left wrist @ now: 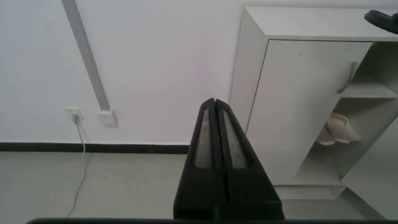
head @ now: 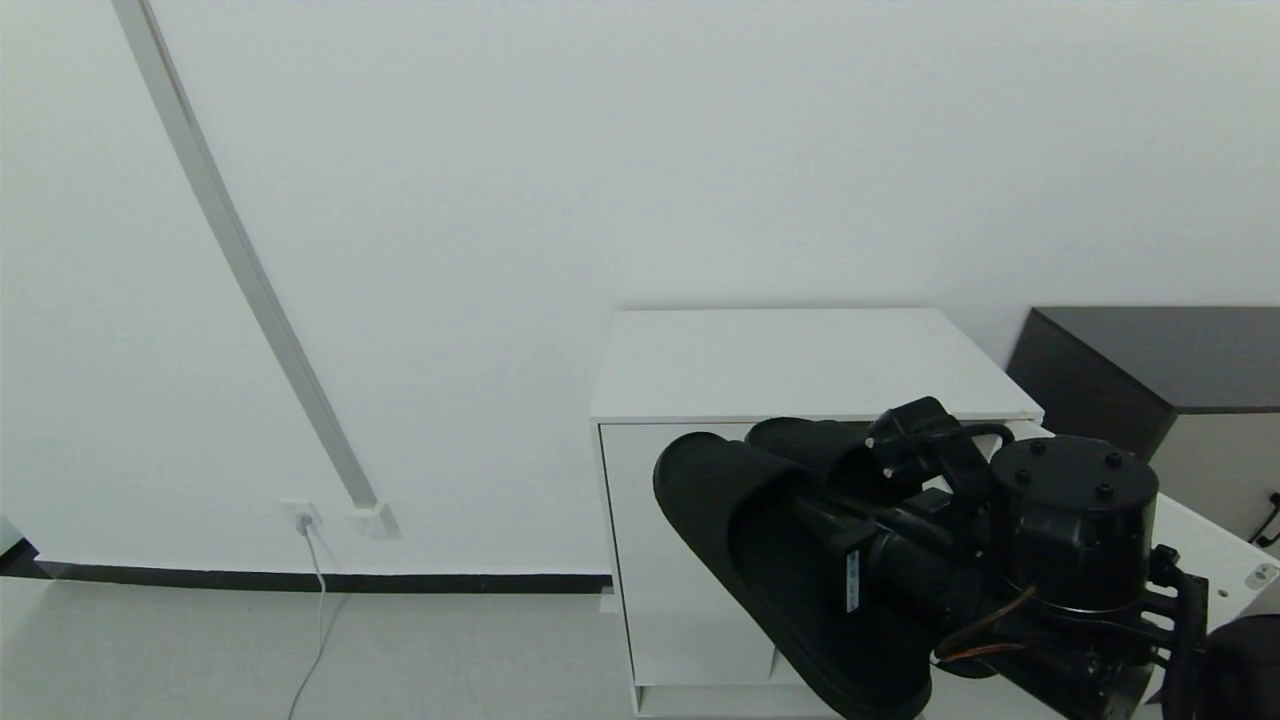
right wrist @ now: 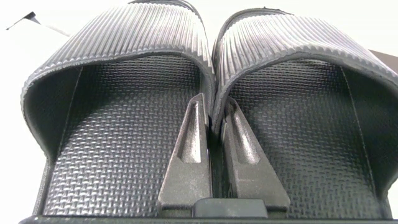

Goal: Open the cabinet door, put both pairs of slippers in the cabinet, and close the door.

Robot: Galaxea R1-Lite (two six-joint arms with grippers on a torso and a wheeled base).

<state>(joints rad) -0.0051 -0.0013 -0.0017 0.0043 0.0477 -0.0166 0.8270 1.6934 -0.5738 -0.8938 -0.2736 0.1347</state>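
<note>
A pair of black slippers (head: pixel 760 540) hangs side by side in front of the white cabinet (head: pixel 800 360). My right gripper (right wrist: pixel 212 104) is shut on their two inner edges, which are pressed together between its fingers (right wrist: pixel 189 149). In the head view this gripper (head: pixel 850 530) is level with the cabinet's upper front. A light beige pair of slippers (left wrist: pixel 339 127) lies on a shelf inside the cabinet (left wrist: pixel 298 106), whose right side stands open. My left gripper (left wrist: pixel 214 104) is shut on nothing, out to the cabinet's left, above the floor.
The cabinet's open white door (head: pixel 1200 550) juts out at the lower right, behind my right arm. A dark cabinet (head: pixel 1150 370) stands further right. On the wall to the left are a socket with a cable (head: pixel 300 517) and a slanting conduit strip (head: pixel 240 260).
</note>
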